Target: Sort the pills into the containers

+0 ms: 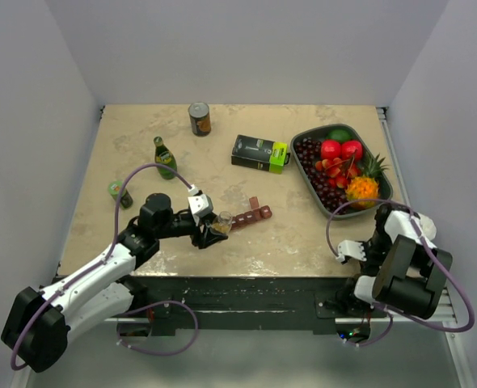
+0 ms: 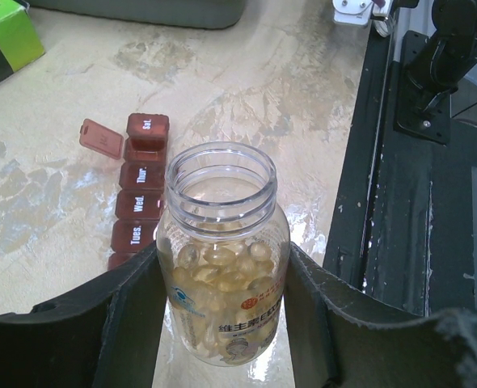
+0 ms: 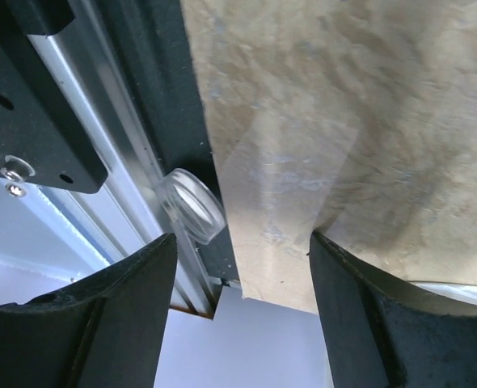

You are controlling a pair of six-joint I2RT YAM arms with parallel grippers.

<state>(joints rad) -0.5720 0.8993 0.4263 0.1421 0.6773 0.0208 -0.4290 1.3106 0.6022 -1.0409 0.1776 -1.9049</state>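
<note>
A clear pill bottle (image 2: 222,267) with no cap, about half full of yellow softgel pills (image 2: 219,271), stands upright between the fingers of my left gripper (image 2: 222,323), which is shut on it. The same bottle (image 1: 221,221) and left gripper (image 1: 213,228) sit in the near middle of the table in the top view. Just beyond lie the dark red containers (image 2: 140,187), a strip labelled by weekday with one lid (image 2: 100,138) flipped open, also seen from above (image 1: 252,214). My right gripper (image 3: 242,259) hangs open and empty over the table's near right edge (image 1: 350,249). A clear cap (image 3: 192,204) lies on the black rail there.
A grey fruit tray (image 1: 303,133) stands at the back right and a black-and-green box (image 1: 259,153) beside it. A can (image 1: 199,118), a green glass bottle (image 1: 165,158) and a small green jar (image 1: 119,192) stand at the back and left. White walls enclose the table.
</note>
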